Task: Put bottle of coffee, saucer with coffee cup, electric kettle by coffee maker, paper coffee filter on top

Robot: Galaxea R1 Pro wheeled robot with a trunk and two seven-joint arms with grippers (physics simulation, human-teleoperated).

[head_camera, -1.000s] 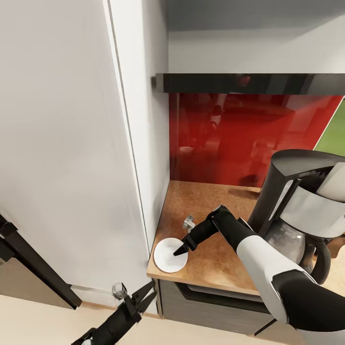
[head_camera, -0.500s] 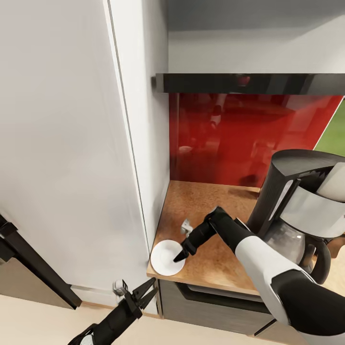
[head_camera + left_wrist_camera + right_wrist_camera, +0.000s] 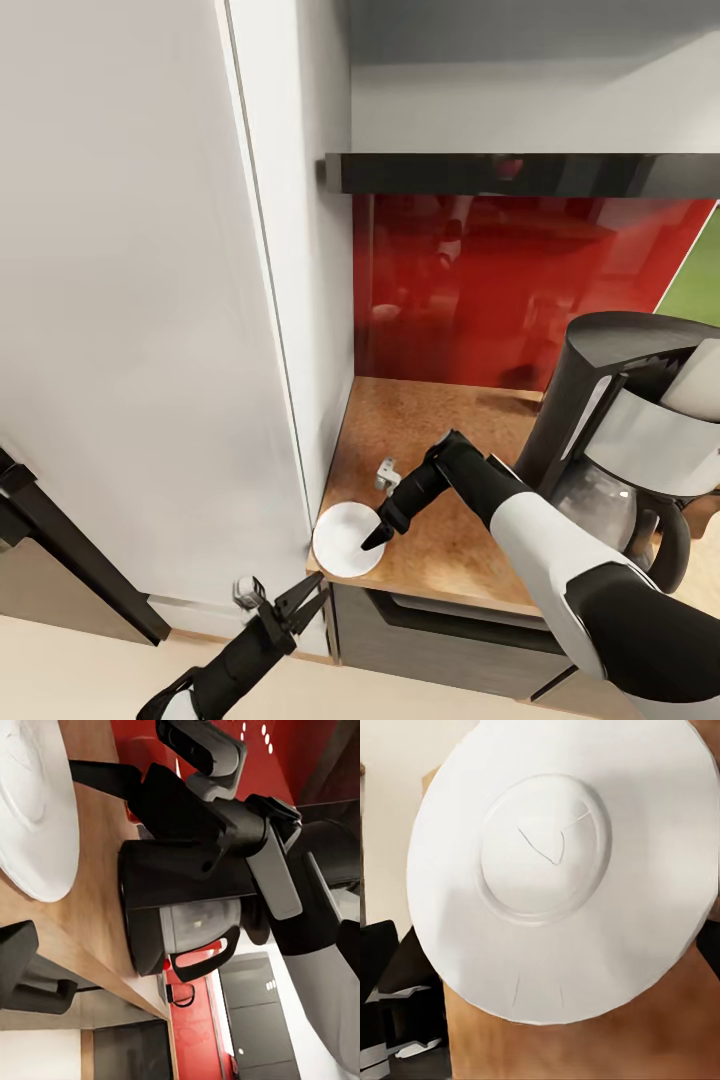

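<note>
One white saucer (image 3: 347, 539) under right claw (image 3: 372, 539), grip state unclear.

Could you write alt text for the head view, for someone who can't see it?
The right gripper touches a white saucer at the counter's front left corner, overhanging the edge. A coffee maker stands to the right; the left gripper hangs open below the counter.

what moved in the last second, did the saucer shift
Yes. The saucer slid toward the counter's front-left corner, and its rim now hangs slightly over the edge, with the right gripper on it and moving the same way. The left gripper, open below the countertop, rose slightly and edged left. The coffee maker stayed put.
</note>
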